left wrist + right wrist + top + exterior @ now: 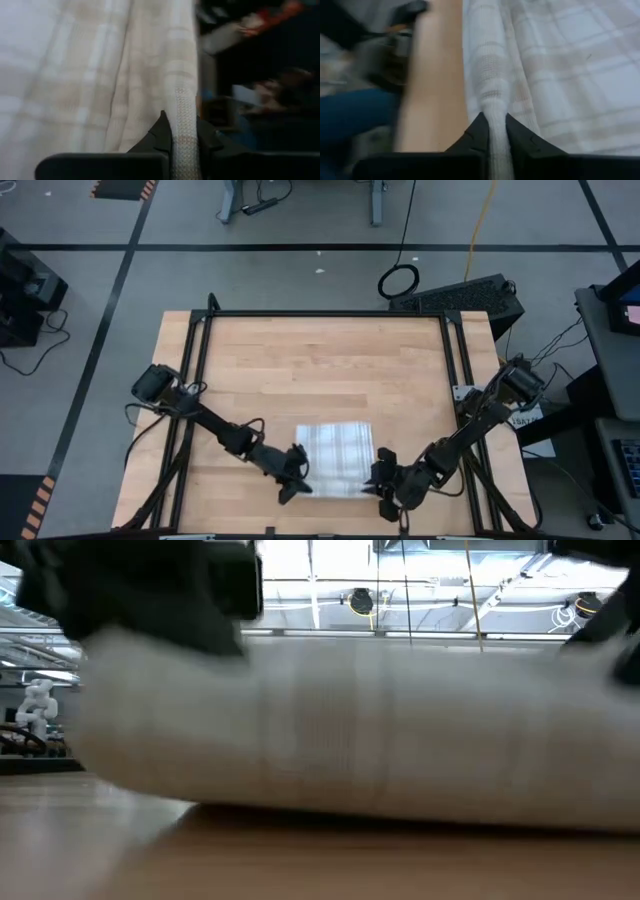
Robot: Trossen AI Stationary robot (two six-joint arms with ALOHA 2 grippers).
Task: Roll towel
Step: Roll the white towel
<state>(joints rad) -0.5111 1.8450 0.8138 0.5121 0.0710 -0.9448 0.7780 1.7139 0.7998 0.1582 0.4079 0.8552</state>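
We see a pale wood bench framed in black rails, on a grey floor with dark tape lines. The towel lies near the bench's front edge, about as deep as it is wide. Our left pincer clamps its left end and our right pincer its right end.

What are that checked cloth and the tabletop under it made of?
The towel looks like thin woven fabric, probably cotton: visible weave, soft folds, matte. The table looks like light wood planks with a smooth finish: visible board seams and grain.
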